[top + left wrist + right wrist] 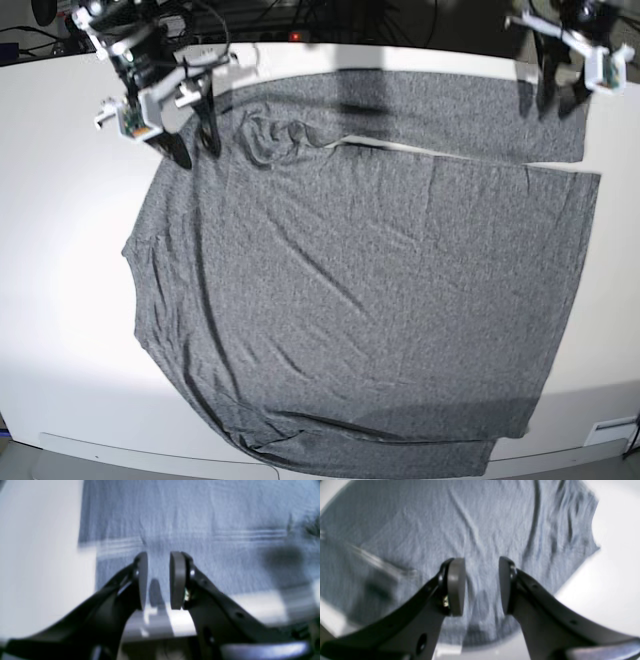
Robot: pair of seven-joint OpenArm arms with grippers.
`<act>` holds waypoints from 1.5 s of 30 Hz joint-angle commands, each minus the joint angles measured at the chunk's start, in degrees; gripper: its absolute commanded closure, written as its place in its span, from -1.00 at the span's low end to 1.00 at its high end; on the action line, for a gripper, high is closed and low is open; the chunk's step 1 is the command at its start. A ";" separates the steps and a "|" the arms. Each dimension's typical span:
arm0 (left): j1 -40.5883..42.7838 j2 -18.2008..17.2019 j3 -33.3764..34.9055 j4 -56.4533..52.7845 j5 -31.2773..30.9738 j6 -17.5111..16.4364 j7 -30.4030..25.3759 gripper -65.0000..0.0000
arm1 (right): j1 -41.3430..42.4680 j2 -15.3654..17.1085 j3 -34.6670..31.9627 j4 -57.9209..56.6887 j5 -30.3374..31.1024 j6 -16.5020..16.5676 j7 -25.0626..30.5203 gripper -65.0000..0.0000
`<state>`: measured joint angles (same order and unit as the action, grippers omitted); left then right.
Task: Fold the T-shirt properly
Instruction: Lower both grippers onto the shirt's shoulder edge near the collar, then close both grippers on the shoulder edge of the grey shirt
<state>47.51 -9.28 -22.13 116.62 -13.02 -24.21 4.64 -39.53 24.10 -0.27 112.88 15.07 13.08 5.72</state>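
Note:
The grey T-shirt (380, 290) lies spread flat and wrinkled on the white table (60, 300). One long sleeve (440, 105) is folded across its far edge. My right gripper (195, 145) hangs at the shirt's far left corner, beside a bunched patch of cloth (275, 135). In the right wrist view this gripper (481, 587) is open over the fabric (470, 530), with nothing between its pads. My left gripper (560, 100) hovers over the sleeve's far right end. Seen from the left wrist, it (158, 580) stands open a little above the cloth (200, 517), holding nothing.
Dark cables and equipment (330, 20) line the table's far edge behind both arms. The shirt's hem reaches almost to the table's near edge (150, 455). Bare white table lies to the left of the shirt.

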 commanded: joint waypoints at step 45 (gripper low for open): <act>-26.21 -40.11 19.71 -33.57 53.68 7.45 -28.39 -0.20 | 8.70 -8.55 0.20 1.07 -52.15 2.40 -1.18 0.29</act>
<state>22.00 -47.90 -1.45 82.39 41.36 -17.96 -23.46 -30.81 15.25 -0.32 112.88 -37.39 16.29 3.51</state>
